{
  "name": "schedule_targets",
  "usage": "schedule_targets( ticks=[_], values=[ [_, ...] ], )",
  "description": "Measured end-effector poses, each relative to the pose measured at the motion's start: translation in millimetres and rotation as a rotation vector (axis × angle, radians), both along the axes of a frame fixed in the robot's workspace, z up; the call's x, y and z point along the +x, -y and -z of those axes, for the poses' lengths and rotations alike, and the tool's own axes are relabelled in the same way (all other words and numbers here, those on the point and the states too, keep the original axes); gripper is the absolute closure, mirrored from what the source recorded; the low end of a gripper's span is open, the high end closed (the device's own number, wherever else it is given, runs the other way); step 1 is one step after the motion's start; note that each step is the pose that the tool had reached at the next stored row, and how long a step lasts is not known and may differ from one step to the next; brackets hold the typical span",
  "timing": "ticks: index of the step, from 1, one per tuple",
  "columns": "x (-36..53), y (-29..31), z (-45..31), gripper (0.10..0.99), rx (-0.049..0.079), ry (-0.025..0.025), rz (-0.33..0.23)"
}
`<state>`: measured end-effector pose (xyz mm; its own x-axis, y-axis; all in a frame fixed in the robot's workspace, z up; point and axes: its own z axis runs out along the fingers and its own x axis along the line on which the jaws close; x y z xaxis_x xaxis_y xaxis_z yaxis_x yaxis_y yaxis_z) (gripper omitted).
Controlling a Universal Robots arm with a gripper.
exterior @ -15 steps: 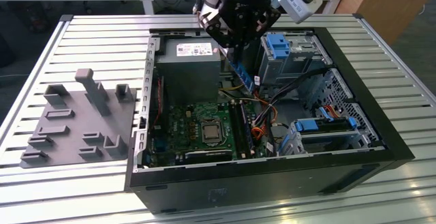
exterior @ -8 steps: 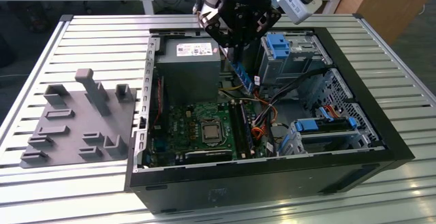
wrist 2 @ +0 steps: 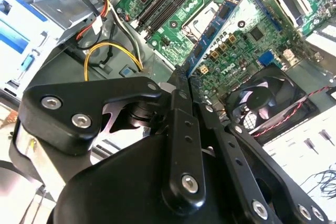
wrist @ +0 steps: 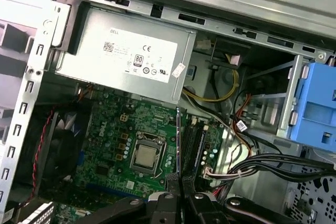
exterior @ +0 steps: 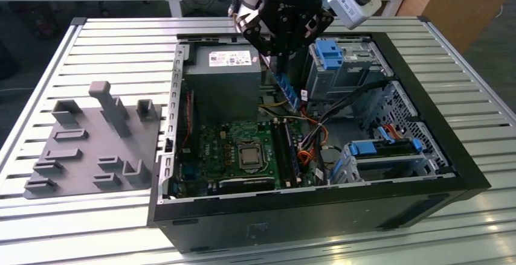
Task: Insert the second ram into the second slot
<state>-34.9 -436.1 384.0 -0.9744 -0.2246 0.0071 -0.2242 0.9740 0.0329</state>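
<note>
My gripper (exterior: pixel 278 51) hangs over the open computer case (exterior: pixel 451 156), shut on the second ram (exterior: pixel 284 86). The ram is a thin blue strip held on edge, pointing down between the power supply and the drive bays. In the second wrist view it runs out from the black fingers (wrist 2: pixel 181 108) as a blue board (wrist 2: pixel 215 31) over the motherboard. In the first wrist view the ram (wrist: pixel 179 145) shows edge-on above the gripper (wrist: pixel 180 196). The long dark ram slots (exterior: pixel 287 149) (wrist: pixel 193 141) lie well below the strip, to the right of the processor socket (exterior: pixel 248 155). The ram is clear of them.
A grey power supply (exterior: pixel 224 78) sits close on the exterior view's left of the ram. Blue drive-bay clips (exterior: pixel 330 54) (exterior: pixel 379 147) and black and coloured cables (exterior: pixel 327 105) crowd the right. A case fan (wrist 2: pixel 262 103) is at the board's end. A grey fixture plate (exterior: pixel 89 150) lies outside the case.
</note>
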Motion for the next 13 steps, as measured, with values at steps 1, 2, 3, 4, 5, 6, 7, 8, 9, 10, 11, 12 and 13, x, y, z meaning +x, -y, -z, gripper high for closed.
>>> schedule_targets(
  ticks=[1,2,3,4,5,6,7,8,9,10,11,12,13],
  values=[
    [0.0,0.0,0.0,0.953,0.000,0.0000,0.008],
    [-0.1,0.0,-0.1,0.953,0.000,-0.0001,0.015],
    [-0.1,0.0,0.0,0.953,0.000,0.0000,0.019],
    [-0.1,0.0,0.0,0.953,0.000,0.0000,0.023],
    [-0.1,0.0,0.0,0.953,0.000,0.0000,0.027],
    [-0.1,0.0,0.0,0.953,0.000,0.0000,0.030],
    [-0.1,0.0,0.0,0.953,0.000,0.0000,0.034],
    [-0.1,0.0,0.0,0.953,0.000,0.0000,0.037],
    [-0.1,0.0,0.0,0.953,0.000,0.0000,0.041],
    [-0.1,0.0,0.0,0.953,0.000,0.0000,0.044],
    [-0.1,0.0,0.0,0.953,0.000,0.0000,0.047],
    [-0.1,0.0,0.0,0.953,0.000,0.0000,0.050],
    [-0.1,0.0,0.0,0.953,0.000,0.0000,0.053]
  ],
)
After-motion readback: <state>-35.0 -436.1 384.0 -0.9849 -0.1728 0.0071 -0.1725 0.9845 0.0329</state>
